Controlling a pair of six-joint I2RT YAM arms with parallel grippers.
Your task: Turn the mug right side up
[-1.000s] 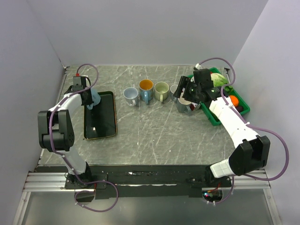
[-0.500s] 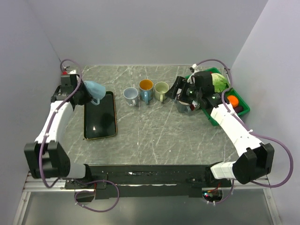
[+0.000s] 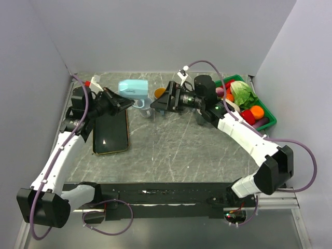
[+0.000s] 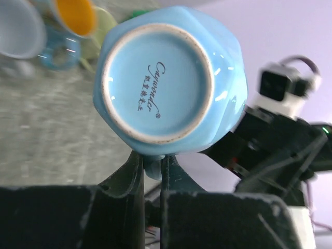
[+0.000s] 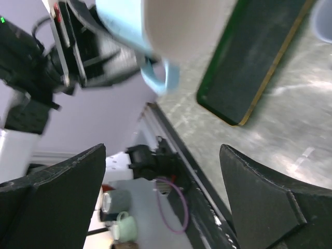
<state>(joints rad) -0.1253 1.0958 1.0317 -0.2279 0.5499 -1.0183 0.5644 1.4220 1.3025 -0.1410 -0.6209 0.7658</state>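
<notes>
A light blue mug [image 3: 134,87] hangs on its side in the air above the table's back left, between the two arms. In the left wrist view its base [image 4: 158,88] faces the camera. My left gripper [image 4: 151,155] is shut on the mug's handle and sits just below the mug [image 3: 128,101]. My right gripper [image 3: 158,100] points left at the mug from close by, its jaws wide open and empty. In the right wrist view the mug [image 5: 155,31] fills the top, above the open right gripper [image 5: 163,150].
A black tray [image 3: 110,132] lies on the table under the left arm. A row of upright mugs stands behind the right gripper, one orange on the inside [image 3: 160,92]. A green bin [image 3: 267,115] of vegetables sits at the back right.
The left arm has lifted the blue mug off the tray's far end and swung it right. The right arm has left the grey mug, moved left toward the blue one, and opened wider.
</notes>
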